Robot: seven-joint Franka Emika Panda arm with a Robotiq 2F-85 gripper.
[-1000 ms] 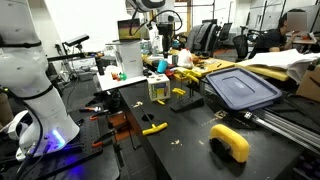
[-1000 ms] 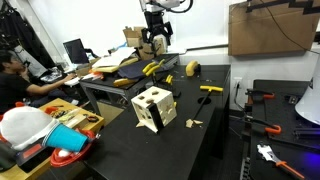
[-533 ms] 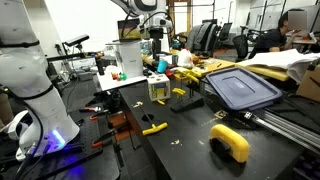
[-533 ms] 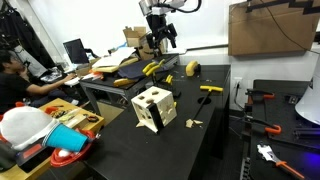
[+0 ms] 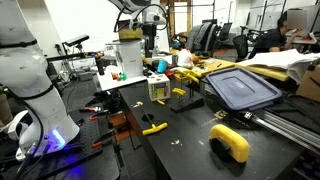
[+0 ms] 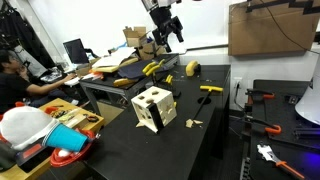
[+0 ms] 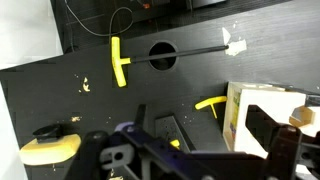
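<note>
My gripper (image 5: pixel 150 35) (image 6: pixel 169 31) hangs high above the black table, open and holding nothing. In the wrist view its dark fingers (image 7: pixel 272 133) stand wide apart, and the gripper (image 7: pixel 205 135) looks down on the table from above. Below it stands a pale wooden cube box with cut-out holes (image 5: pixel 158 88) (image 6: pixel 153 108) (image 7: pixel 262 112). A yellow T-shaped piece (image 7: pixel 208 103) lies beside the box. Another yellow T piece (image 5: pixel 153 128) (image 6: pixel 210 89) (image 7: pixel 118 62) lies further off on the table. A yellow arch-shaped block (image 5: pixel 230 142) (image 6: pixel 193 68) (image 7: pixel 48 150) sits near the table edge.
A dark blue bin lid (image 5: pixel 240 88) rests beside cluttered yellow foam and papers (image 6: pixel 120 63). A round hole (image 7: pixel 161 55) is in the tabletop. A white robot base (image 5: pixel 51 134) stands nearby. Hand tools (image 6: pixel 262 125) lie on a side table. A person (image 6: pixel 14 75) sits at a desk.
The gripper has swung sideways above the table over the last second. It has stayed open, and the objects on the table have not moved.
</note>
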